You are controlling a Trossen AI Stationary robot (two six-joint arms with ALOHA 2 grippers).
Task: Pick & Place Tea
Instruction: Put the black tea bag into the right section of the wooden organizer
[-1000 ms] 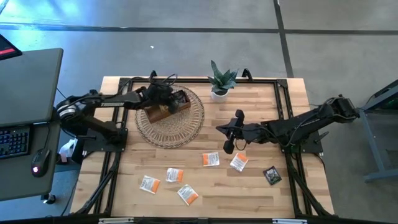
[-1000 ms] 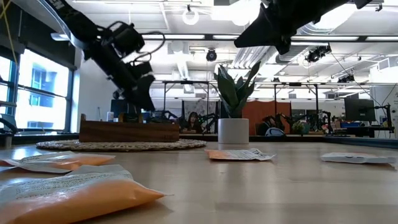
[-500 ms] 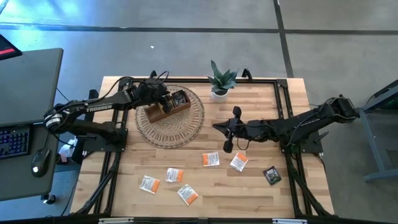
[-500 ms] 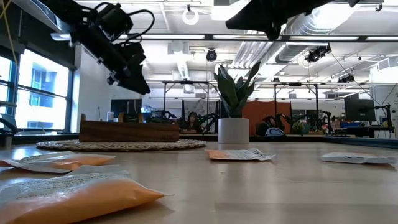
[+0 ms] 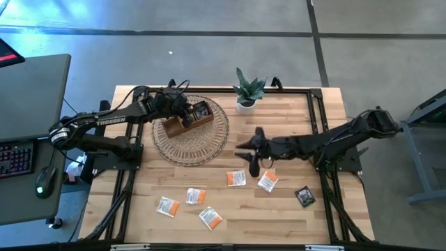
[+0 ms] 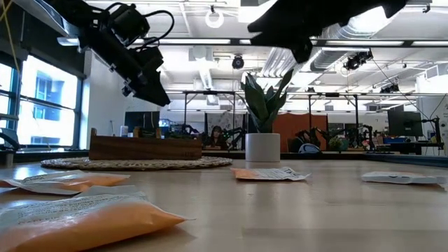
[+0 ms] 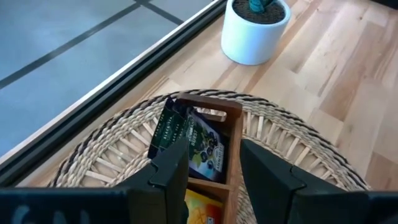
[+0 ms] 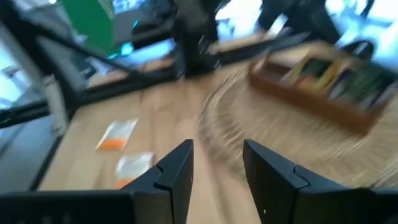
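Nearest the front edge, well clear of the wooden tray (image 5: pixel 189 118): four orange-and-white sachets (image 5: pixel 196 196), plus a fifth (image 5: pixel 267 182) and one dark sachet (image 5: pixel 304 196) off to the right. Right gripper (image 5: pixel 252 151) hanging mid-table, right of the tray, fingers spread, nothing held. Left gripper (image 7: pixel 213 163) right above the tray, parted and empty, dark sachets (image 7: pixel 198 140) standing in it.
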